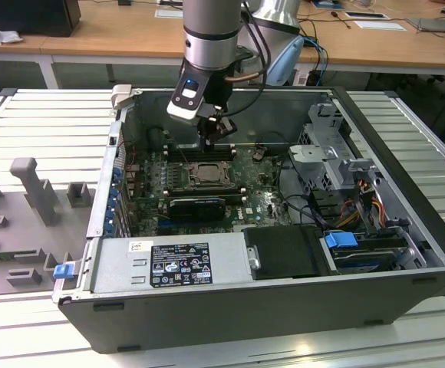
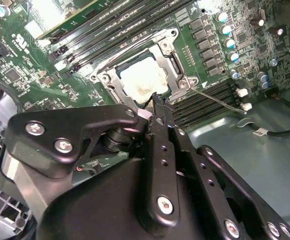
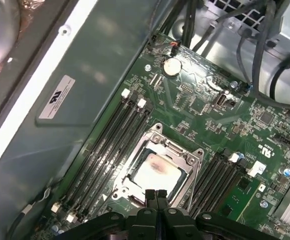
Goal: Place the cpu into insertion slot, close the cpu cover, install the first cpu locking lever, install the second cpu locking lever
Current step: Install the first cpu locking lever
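Note:
The cpu (image 3: 157, 172) lies in the insertion slot (image 1: 205, 173) on the green motherboard, its pale metal top smeared with a brownish stain. The cpu cover (image 3: 181, 151) lies flat around it, and the chip (image 2: 142, 80) shows through the cover's (image 2: 171, 56) window. A thin wire lever (image 2: 217, 100) sticks out from one socket corner across the memory slots. My gripper (image 3: 156, 194) is shut with nothing between its fingertips and hovers just above one edge of the socket. In the exterior view the gripper (image 1: 215, 134) hangs over the far side of the socket.
Long black memory slots (image 3: 107, 145) flank the socket on both sides. A black expansion card (image 1: 198, 207) sits in front of the socket in the exterior view. Case walls, a drive cage (image 1: 326, 142), cables (image 1: 357, 215) and the power supply (image 1: 169, 264) ring the board.

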`<action>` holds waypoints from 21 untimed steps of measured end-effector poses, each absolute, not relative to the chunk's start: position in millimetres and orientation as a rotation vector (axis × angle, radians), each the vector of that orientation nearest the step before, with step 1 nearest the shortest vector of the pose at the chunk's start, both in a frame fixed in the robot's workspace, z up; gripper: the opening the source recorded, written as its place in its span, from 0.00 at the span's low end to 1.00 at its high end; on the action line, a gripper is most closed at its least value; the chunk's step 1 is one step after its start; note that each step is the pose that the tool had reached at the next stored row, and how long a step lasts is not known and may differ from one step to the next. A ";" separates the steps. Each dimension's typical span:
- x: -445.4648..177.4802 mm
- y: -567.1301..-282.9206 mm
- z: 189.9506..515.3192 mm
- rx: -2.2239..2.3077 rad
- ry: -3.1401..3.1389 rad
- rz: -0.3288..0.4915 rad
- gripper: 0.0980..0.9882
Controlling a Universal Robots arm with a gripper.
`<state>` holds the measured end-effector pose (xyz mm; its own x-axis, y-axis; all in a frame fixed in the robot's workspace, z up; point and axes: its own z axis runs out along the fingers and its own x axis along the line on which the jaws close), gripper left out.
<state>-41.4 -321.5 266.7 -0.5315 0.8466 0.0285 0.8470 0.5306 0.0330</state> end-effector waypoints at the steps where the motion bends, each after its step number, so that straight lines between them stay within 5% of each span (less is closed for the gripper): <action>1: -41.4 -321.5 266.7 -1.495 -2.752 -0.067 0.01; 21: -41.4 -321.5 266.7 -1.045 -2.945 -0.064 0.01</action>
<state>-41.4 -321.5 266.7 -0.7764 0.6296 0.0286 0.6303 0.7757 0.0330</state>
